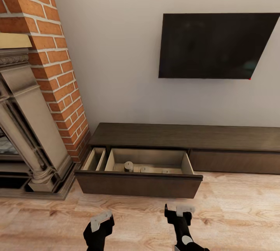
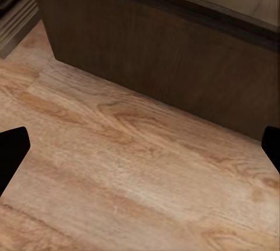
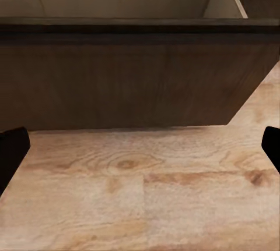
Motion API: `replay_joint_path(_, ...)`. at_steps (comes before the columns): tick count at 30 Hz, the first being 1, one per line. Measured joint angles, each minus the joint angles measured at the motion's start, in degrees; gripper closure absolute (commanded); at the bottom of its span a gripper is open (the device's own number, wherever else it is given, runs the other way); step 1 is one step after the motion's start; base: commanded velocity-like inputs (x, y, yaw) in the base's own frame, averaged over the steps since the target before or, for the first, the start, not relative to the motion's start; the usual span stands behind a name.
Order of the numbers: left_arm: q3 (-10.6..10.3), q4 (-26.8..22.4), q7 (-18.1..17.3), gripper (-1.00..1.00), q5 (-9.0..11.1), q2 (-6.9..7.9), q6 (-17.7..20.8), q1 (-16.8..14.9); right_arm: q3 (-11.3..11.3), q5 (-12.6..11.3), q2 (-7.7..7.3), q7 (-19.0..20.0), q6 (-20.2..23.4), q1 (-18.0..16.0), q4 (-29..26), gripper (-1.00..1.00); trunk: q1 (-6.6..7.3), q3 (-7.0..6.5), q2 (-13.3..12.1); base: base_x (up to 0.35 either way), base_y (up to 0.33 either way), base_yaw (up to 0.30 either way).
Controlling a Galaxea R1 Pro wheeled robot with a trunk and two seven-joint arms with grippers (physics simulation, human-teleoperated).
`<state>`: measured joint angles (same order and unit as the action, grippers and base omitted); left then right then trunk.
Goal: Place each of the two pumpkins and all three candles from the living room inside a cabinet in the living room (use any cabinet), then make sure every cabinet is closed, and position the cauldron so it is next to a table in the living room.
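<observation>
A brick chimney (image 1: 50, 68) rises at the left of the head view, with a carved stone fireplace surround (image 1: 27, 126) in front of it. On the pale wall (image 1: 116, 49) hangs a dark television (image 1: 216, 45). Below the television runs the long, low dark-brown cabinet (image 1: 186, 136), standing on a light wood floor (image 1: 136, 212).

The cabinet's left drawer (image 1: 140, 183) is pulled out toward the robot, its dark front panel standing between the two arms and the pale wood inside. A divider splits the drawer into a narrow compartment at the left and a wide one at the right. In the wide compartment one candle (image 1: 128, 166) stands upright near the front left part; beside it, toward the right, a few more small pale shapes lie low behind the front panel, too small to tell apart. The drawer front to the right is shut flush.

The left pincer (image 1: 100, 220) hangs low over the floor in front of the drawer, fingers spread wide, holding nothing; in the left wrist view its dark fingertips (image 2: 13, 152) sit at the two edges of the picture with bare floor (image 2: 134, 175) between them and the drawer front (image 2: 163, 70) beyond.

The right pincer (image 1: 179, 210) is likewise released and empty, near the drawer's front panel but not touching it; the right wrist view shows its fingertips (image 3: 11, 152) far apart, the drawer front (image 3: 128, 82) straight ahead.
</observation>
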<state>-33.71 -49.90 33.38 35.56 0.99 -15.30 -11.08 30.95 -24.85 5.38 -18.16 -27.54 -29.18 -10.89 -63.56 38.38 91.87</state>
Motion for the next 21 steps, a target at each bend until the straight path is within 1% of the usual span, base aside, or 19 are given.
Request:
replay_joint_path(2, -0.2, 0.1, 0.0, -1.00, 0.0, 0.04, -0.1, 0.0, 0.0, -0.1, 0.01, 1.8, -1.6, 0.5, 0.5, -1.00, 0.00, 0.00, 0.0, 0.000, 0.000, 0.000)
replay_joint_path(4, -0.3, 0.1, 0.0, -1.00, 0.0, 0.05, -0.2, 0.0, 0.0, -0.1, 0.05, 2.6, -2.9, 0.7, 0.8, -1.00, 0.00, 0.00, 0.0, 0.000, 0.000, 0.000)
replay_joint_path(5, -0.8, 0.1, 0.0, -1.00, 0.0, 0.03, -0.2, 0.0, 0.0, 0.0, 0.06, 3.0, -4.2, 0.9, 0.9, -1.00, 0.00, 0.00, 0.0, 0.000, 0.000, 0.000)
replay_joint_path(8, -1.8, 0.1, 0.0, -1.00, 0.0, 0.03, -0.3, 0.0, 0.0, 0.0, 0.07, 3.4, -5.8, 1.0, 1.0, -1.00, 0.00, 0.00, 0.0, 0.000, 0.000, 0.000)
replay_joint_path(12, -3.1, 0.1, 0.0, -1.00, 0.0, 0.05, -0.3, 0.0, 0.1, 0.0, 0.05, 3.7, -6.5, 1.1, 1.1, -1.00, 0.00, 0.00, 0.0, 0.004, 0.000, 0.000)
replay_joint_path(14, -3.7, 0.3, 0.0, -1.00, -0.1, 0.10, -0.4, 0.0, 0.1, 0.0, 0.01, 4.6, -6.6, 1.1, 1.1, -1.00, 0.01, 0.00, 0.0, 0.105, 0.061, 0.000)
replay_joint_path(18, -4.0, 0.8, 0.0, -1.00, -0.1, 0.12, -0.5, 0.0, 0.1, 0.0, -0.01, 6.8, -6.7, 1.1, 1.1, -1.00, 0.02, 0.00, 0.0, 0.156, 0.094, 0.000)
replay_joint_path(21, -4.1, 1.2, 0.0, -1.00, -0.1, 0.11, -0.5, 0.0, 0.1, 0.0, -0.02, 7.4, -6.6, 1.1, 1.2, -1.00, 0.01, 0.00, 0.0, 0.088, 0.031, 0.000)
